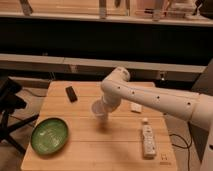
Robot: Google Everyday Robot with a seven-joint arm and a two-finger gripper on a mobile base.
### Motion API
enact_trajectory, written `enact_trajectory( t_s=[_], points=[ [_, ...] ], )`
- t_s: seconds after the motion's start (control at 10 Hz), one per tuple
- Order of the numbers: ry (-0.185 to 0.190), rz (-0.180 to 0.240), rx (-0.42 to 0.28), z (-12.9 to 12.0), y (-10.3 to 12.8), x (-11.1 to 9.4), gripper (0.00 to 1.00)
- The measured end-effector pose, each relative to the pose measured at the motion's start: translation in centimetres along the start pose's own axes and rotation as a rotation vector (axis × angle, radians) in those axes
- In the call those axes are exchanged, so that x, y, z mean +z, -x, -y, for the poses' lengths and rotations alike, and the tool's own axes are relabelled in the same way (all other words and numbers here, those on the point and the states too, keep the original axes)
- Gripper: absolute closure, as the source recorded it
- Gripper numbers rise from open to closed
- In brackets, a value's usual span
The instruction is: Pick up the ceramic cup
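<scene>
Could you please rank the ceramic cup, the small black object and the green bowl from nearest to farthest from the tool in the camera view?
The tool is over the table's middle.
1. Ceramic cup: at the tool.
2. Small black object: left of it, towards the back of the table.
3. Green bowl: front left corner, farthest.

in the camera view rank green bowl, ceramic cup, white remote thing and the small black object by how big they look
1. green bowl
2. white remote-like device
3. ceramic cup, at the gripper mid-table, partly hidden by the arm
4. small black object; farther back, so its rank against the cup is unsure
</scene>
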Motion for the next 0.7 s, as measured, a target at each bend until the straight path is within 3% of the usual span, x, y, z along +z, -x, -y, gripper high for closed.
enact_trajectory(
  t_s=[0.7],
  points=[
    [0.010, 0.002, -0.016, -0.1, -0.5, -1.2, 1.00]
  ],
)
